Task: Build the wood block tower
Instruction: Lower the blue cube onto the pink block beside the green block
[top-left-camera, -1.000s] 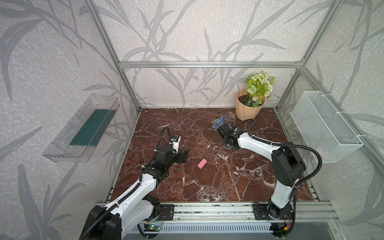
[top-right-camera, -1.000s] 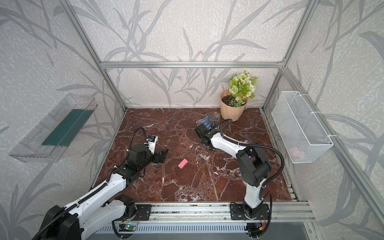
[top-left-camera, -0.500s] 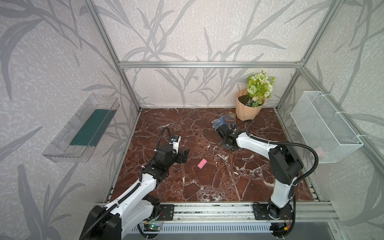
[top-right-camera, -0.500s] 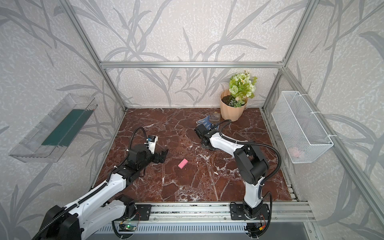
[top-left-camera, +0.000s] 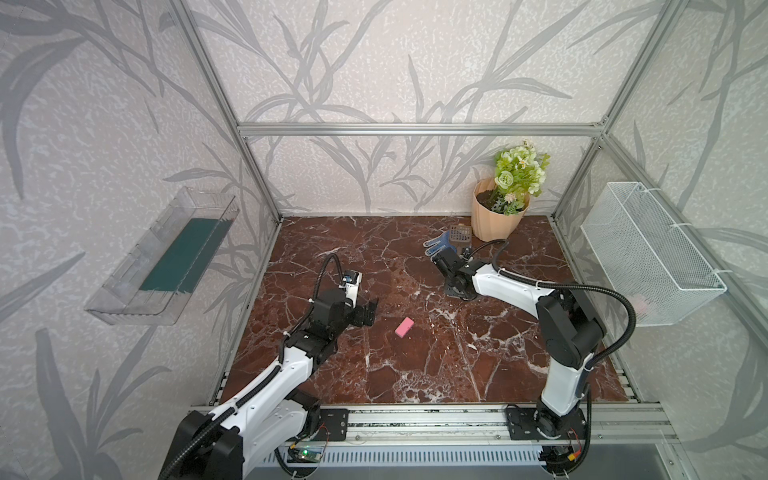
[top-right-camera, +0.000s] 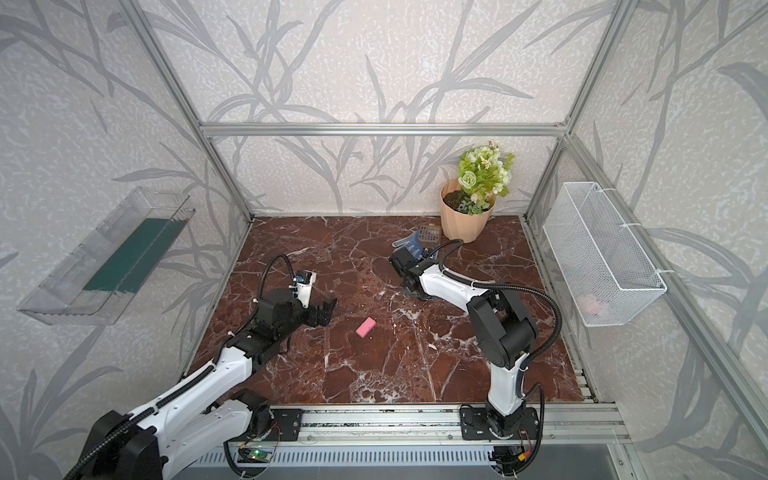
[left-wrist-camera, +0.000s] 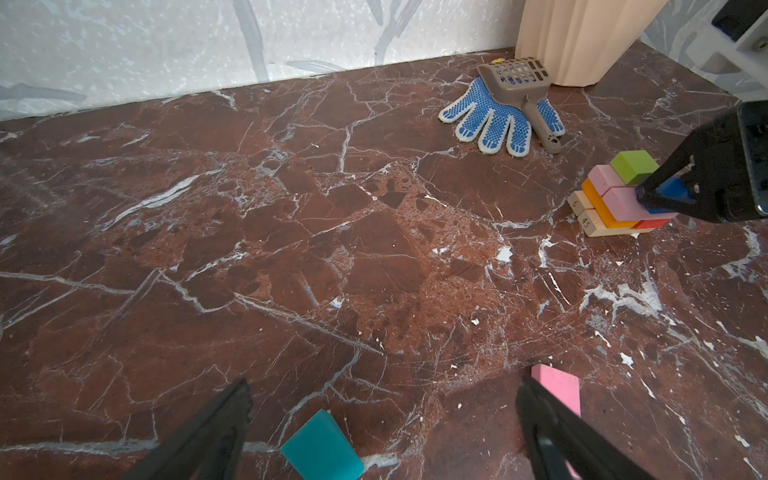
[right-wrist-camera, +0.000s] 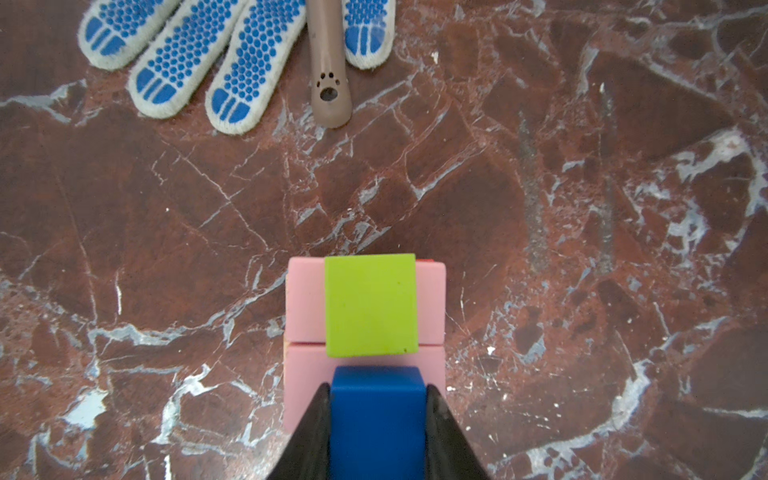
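Pincer of right arm (right-wrist-camera: 378, 392) clamps blue cube (right-wrist-camera: 377, 424).

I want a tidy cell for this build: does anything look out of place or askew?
Nothing is spilled or damaged. The odd items are a blue dotted glove with a brown scoop lying across it, near the tower; neither belongs to the build. The tower itself looks square, with no block tilted.

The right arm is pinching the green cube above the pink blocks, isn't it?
Not quite. The right end effector is shut on the blue cube, not the green cube, which sits free on the pink blocks just beyond it. The right wrist view shows this plainly.
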